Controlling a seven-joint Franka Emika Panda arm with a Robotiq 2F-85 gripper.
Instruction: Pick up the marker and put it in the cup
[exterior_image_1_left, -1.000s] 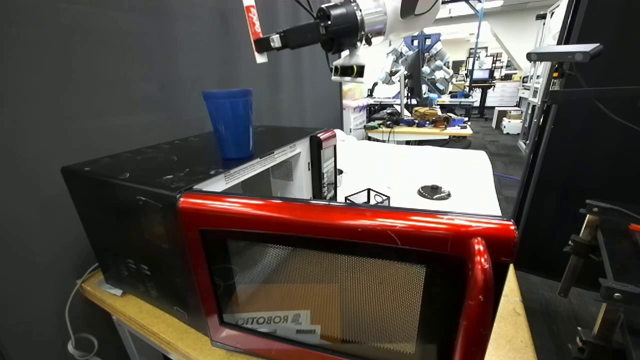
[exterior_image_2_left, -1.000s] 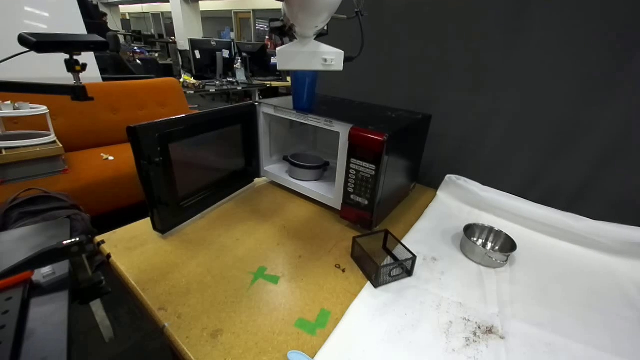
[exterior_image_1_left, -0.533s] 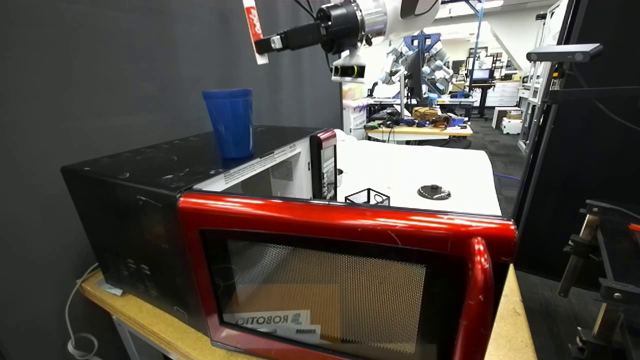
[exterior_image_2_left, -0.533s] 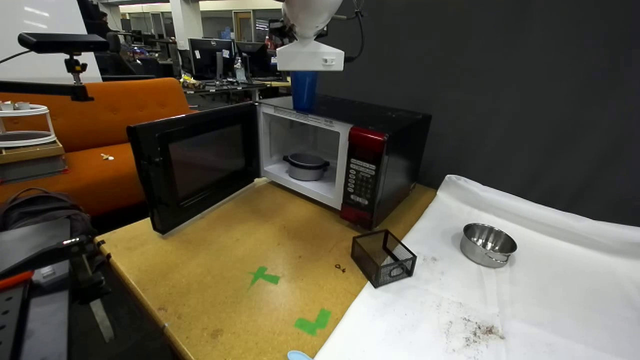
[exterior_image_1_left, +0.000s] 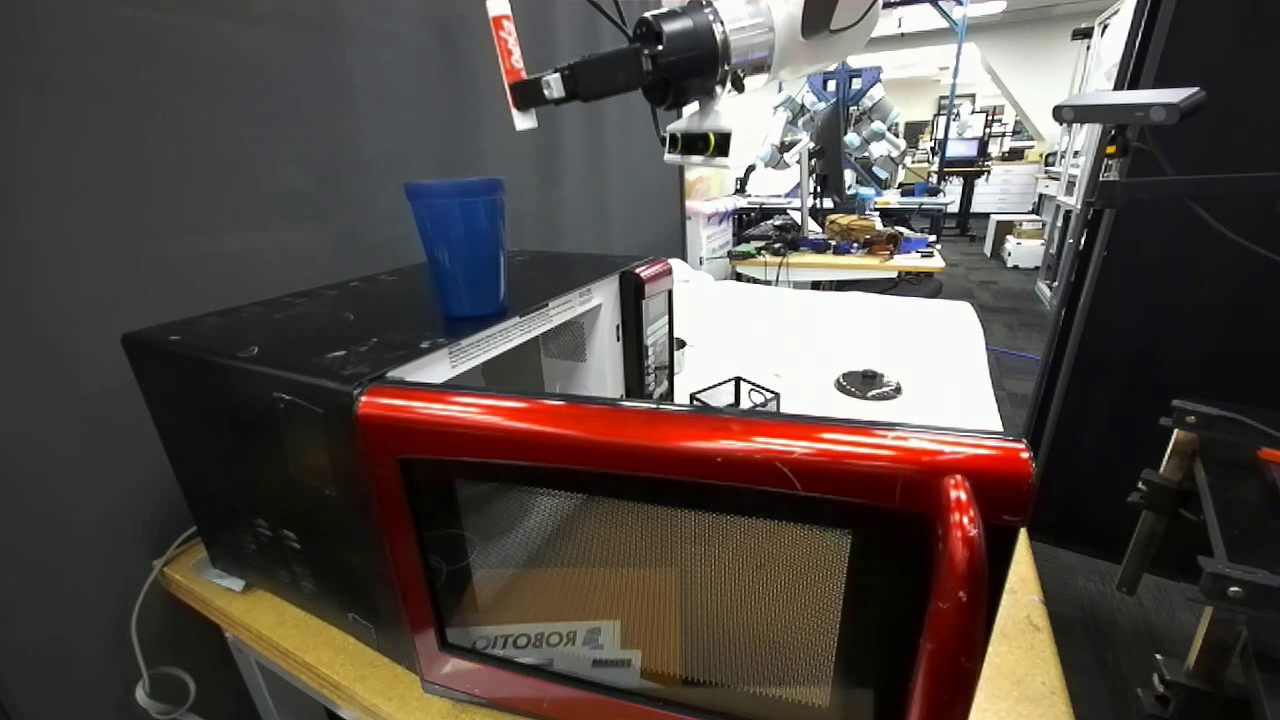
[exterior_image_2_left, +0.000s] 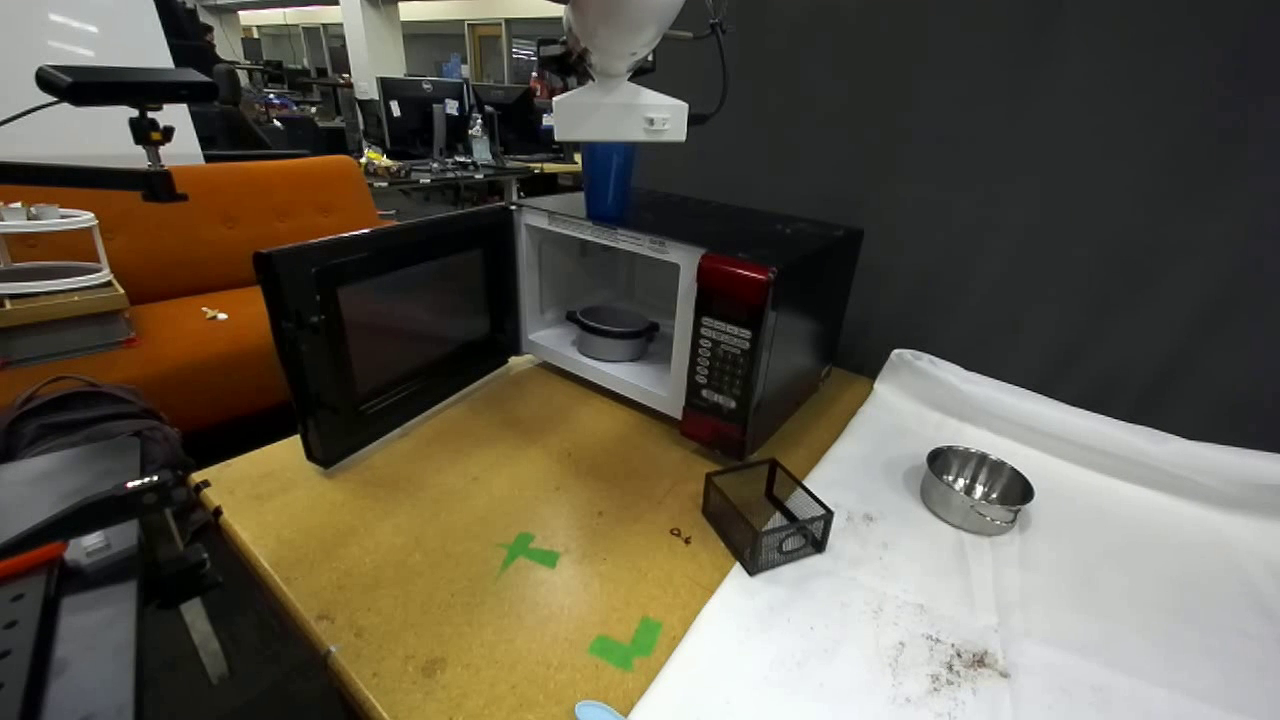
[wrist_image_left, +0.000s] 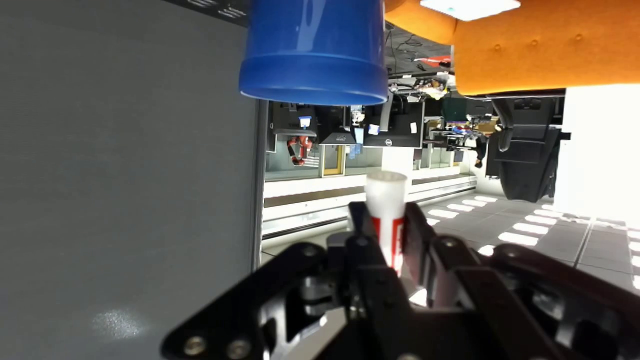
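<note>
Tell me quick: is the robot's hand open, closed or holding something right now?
Hand: closed, holding the red-and-white marker.

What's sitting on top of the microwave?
A blue cup stands upright on the microwave, near the front edge. The bit of top right behind the cup is covered in both exterior views, and I can't see down inside the cup.

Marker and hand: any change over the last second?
Barely: in an exterior view, the hand and the marker it grips have dipped very slightly. Nothing newly taken hold of or let go. The cup stays on top of the microwave, whose door is open as before.
</note>
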